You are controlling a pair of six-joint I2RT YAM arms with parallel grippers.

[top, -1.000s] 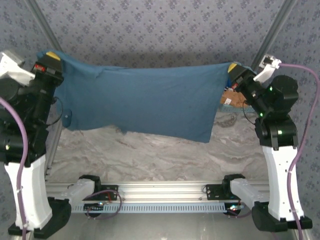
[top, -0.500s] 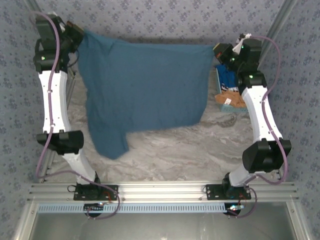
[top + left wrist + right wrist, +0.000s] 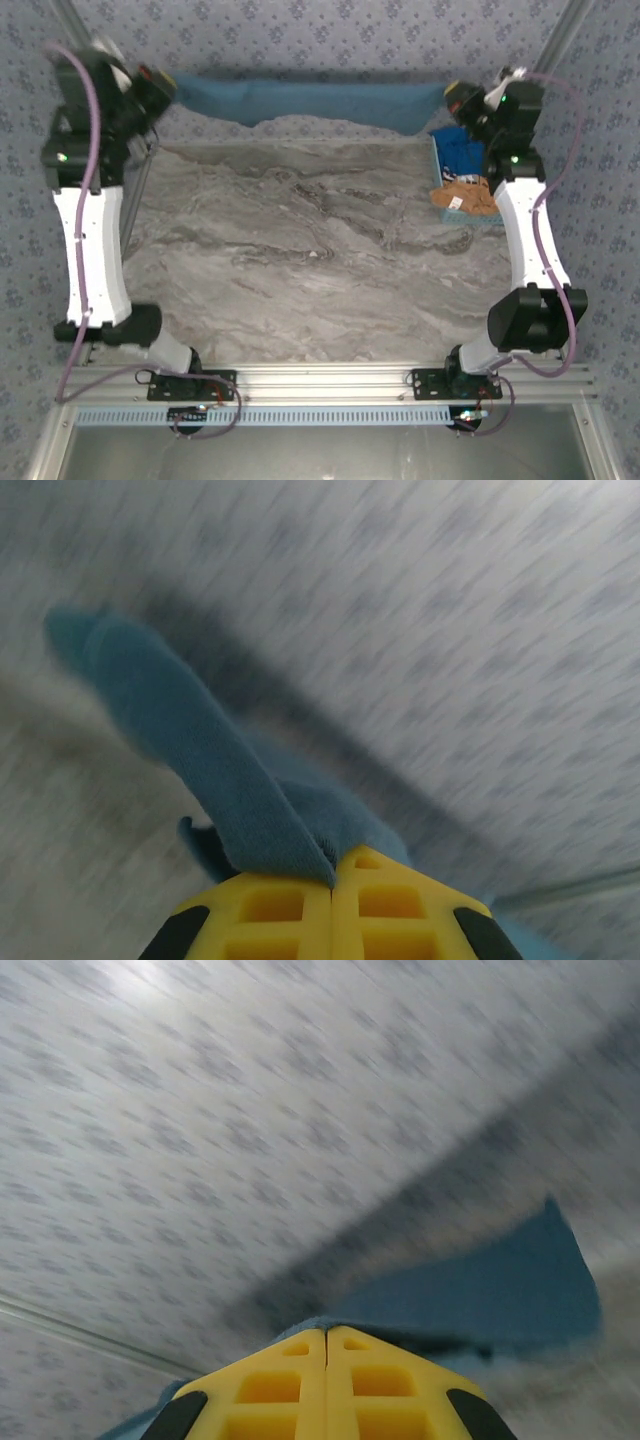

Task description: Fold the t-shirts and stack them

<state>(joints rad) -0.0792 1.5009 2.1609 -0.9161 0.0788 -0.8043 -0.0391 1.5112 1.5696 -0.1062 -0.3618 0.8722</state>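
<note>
A dusty slate-blue t-shirt [image 3: 310,102] hangs as a narrow band stretched across the far edge of the table. My left gripper [image 3: 168,88] is shut on its left end, and my right gripper [image 3: 452,96] is shut on its right end. In the left wrist view the yellow fingers [image 3: 290,905] pinch a fold of the blue cloth [image 3: 200,755]. From the right wrist camera the cloth [image 3: 480,1295] trails off to the right beyond the closed gripper [image 3: 327,1332]. Bright blue [image 3: 462,152] and orange-brown [image 3: 468,193] shirts lie in a basket at the right.
The light-blue basket [image 3: 456,208] sits at the table's far right, close under the right arm. The marbled tabletop [image 3: 310,250] spreads between both arms. Patterned walls stand close behind and beside the arms.
Both arms have swung the shirt out to the far edge. It hung as a broad sheet over the table before; now it shows as a thin strip at the back.
</note>
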